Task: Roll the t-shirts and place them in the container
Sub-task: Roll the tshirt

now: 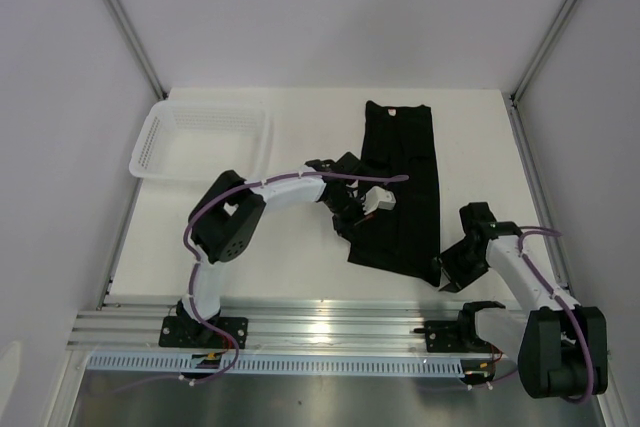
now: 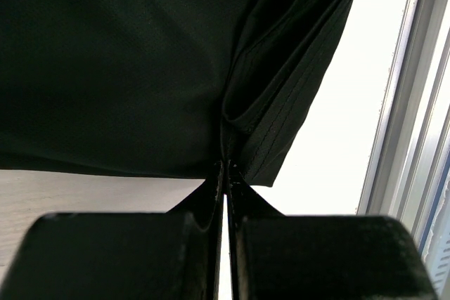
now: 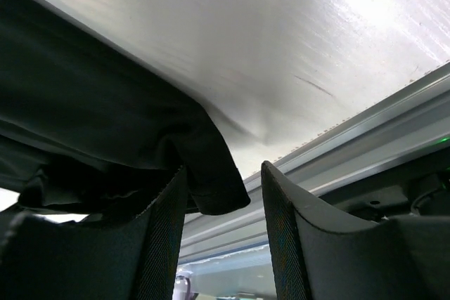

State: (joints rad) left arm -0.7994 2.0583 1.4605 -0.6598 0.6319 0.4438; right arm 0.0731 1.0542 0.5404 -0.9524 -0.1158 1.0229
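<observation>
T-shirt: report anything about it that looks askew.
The t-shirt lies as a long folded strip, slightly slanted. Its near right corner is crumpled inside the open right tool; the shut left tool pinches its left edge.

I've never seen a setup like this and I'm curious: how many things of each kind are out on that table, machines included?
Black cloth short-sleeved t-shirt: 1
White mesh plastic basket: 1
White-and-black jointed robot arms: 2
Total: 4
</observation>
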